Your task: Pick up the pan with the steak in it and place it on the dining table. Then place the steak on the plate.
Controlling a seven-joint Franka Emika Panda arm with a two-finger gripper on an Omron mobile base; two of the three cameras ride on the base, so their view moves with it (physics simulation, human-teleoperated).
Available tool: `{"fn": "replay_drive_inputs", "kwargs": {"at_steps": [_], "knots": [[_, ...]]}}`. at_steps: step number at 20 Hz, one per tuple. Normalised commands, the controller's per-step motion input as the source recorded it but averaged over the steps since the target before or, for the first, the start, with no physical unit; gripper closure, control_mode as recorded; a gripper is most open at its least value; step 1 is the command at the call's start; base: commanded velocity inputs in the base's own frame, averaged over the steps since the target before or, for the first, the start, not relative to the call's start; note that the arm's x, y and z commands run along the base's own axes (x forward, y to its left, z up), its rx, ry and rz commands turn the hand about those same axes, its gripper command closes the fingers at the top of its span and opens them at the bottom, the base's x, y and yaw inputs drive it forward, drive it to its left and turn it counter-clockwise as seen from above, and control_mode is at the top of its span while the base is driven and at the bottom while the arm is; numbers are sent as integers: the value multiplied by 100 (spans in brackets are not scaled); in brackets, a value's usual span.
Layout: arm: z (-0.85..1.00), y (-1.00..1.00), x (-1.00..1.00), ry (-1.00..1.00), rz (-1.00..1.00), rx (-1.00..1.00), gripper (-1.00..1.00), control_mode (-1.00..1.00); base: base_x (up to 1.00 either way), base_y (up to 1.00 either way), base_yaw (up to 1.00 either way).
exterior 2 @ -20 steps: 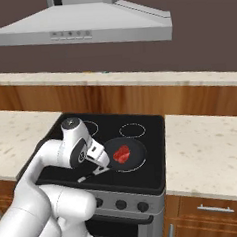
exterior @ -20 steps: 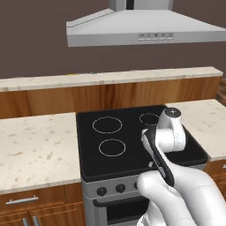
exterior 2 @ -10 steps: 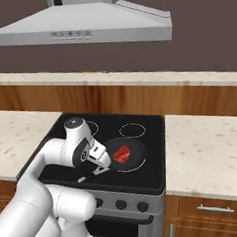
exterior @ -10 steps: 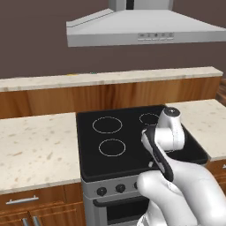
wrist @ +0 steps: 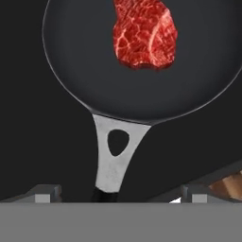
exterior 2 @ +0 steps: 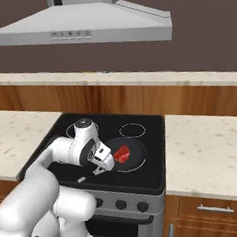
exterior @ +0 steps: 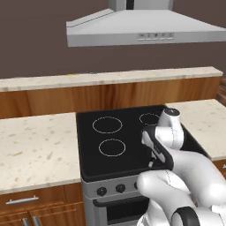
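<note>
The pan [wrist: 142, 56] sits on the black stovetop [exterior 2: 68, 164], at the centre of the right base view, with the steak [wrist: 144, 33] lying inside it toward the upper middle of the hand view. What matters for the coming grasp is the handle [wrist: 113, 156]: in the hand view it runs from the pan's rim straight down toward the bottom of the frame, its metal neck with the teardrop hole giving way to the dark grip right at the lower edge, between the two finger tips. So the handle's long axis points almost directly at the gripper [wrist: 116, 196], and the pan body lies beyond it, up-frame. The fingers [wrist: 45, 193] stand wide apart, one at the lower left and one at the lower right, with nothing between them but the handle's end, and they do not appear to touch it. In the right base view the gripper [exterior 2: 99, 163] hangs low over the stovetop just left of the pan. My judgement is that a short drop onto the handle, then closing across its width, is what comes next; neither plate nor dining table can be made out here.
</note>
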Motion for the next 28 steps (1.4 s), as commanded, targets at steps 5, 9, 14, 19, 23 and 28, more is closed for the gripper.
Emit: {"fn": "replay_drive_inputs", "kwargs": {"at_steps": [5,9,14,19,23,28], "knots": [[-78,8,-34,-1,0,9,-100,-100,0,0,0],[-56,15,-30,-4,0,6,-100,-100,0,0,0],[-2,0,1,0,0,0,-100,-100,0,0,0],[-29,21,10,-2,-2,0,-100,-100,0,0,0],[-55,28,5,-4,-2,0,-100,-100,0,0,0],[-56,11,0,-10,-3,-5,-100,-100,0,0,0]]}}
